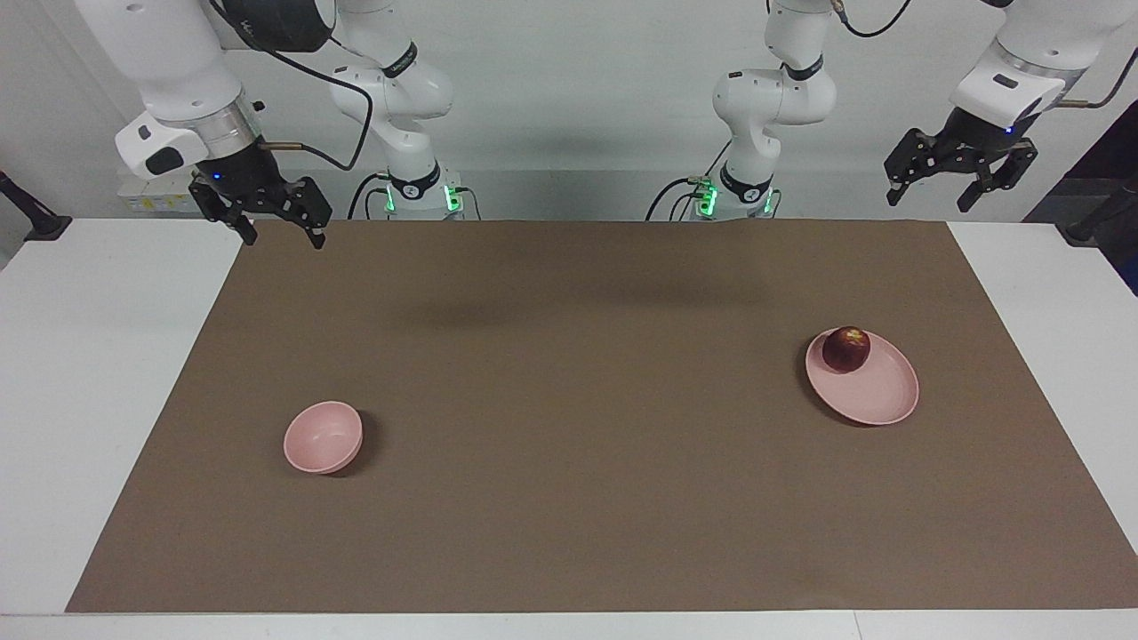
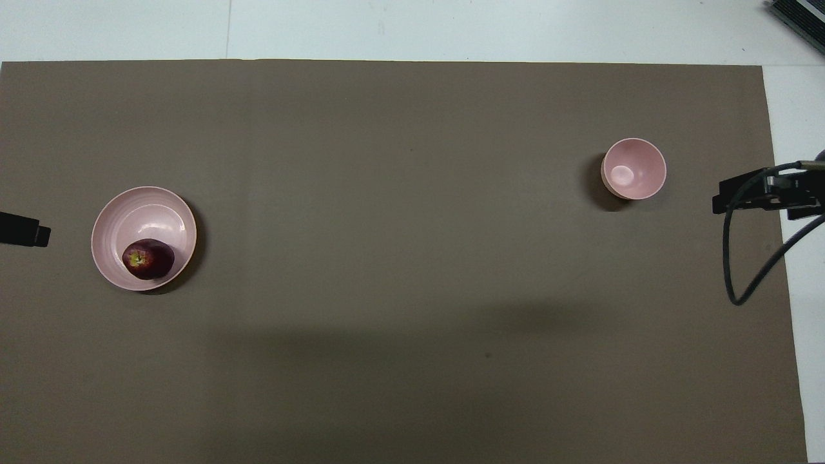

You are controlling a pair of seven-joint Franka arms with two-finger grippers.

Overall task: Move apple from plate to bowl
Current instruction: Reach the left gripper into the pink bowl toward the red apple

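Apple [image 1: 845,348] on plate [image 1: 876,391]; bowl [image 1: 322,436] apart

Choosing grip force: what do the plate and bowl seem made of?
The plate and the bowl both look like pale pink plastic or melamine, possibly glazed ceramic: smooth, uniformly coloured, with soft glossy highlights inside each.

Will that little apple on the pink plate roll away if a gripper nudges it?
Probably: the apple is round and sits near the low rim of the shallow plate, which would hardly stop it. It looks firm, so it should keep its shape when squeezed, though its smooth skin might slip.
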